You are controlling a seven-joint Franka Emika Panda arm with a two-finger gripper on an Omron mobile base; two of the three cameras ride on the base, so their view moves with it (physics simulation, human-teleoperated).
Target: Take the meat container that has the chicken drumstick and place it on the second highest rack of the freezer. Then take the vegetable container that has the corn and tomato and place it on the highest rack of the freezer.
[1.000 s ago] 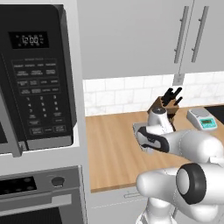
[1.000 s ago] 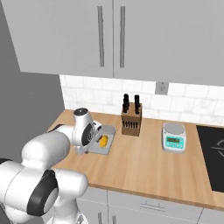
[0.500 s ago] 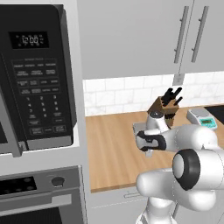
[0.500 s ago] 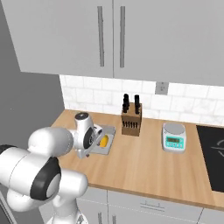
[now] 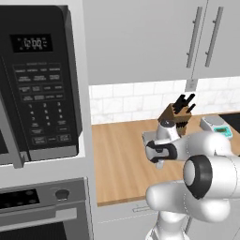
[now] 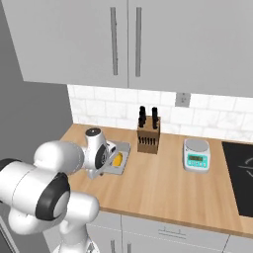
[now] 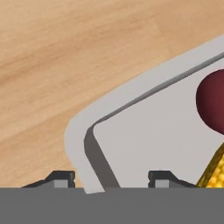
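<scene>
shallow pale-grey rigid tray with a raised rim and rounded corners (image 7: 131, 144), carrying a dark-red round tomato (image 7: 212, 105) and a knobbly yellow corn cob (image 7: 214, 173), sitting flat on the light wooden countertop (image 6: 163, 183) just left of the brown wooden knife block with black handles (image 6: 148, 138). looks stiff and light, thin-walled, likely smooth and a bit slippery; loose contents apt to roll if tipped, so best kept level. sensible hold: the rim wall near the corner, one finger inside and one outside. in the hand view, exactly that: two-finger gripper with small dark tips (image 7: 111, 180) straddling the rim at the corner, one tip over the wood, the other over the tray floor. jaws partway open, not visibly pressing the wall; whether contact is made cannot be told, nothing lifted.

from the base views, tray mostly hidden behind the white wrist, just a grey edge and a spot of yellow showing. tomato and corn cut off at the hand view's edge. small white kitchen scale with teal front (image 6: 196, 154) well to the right.
</scene>
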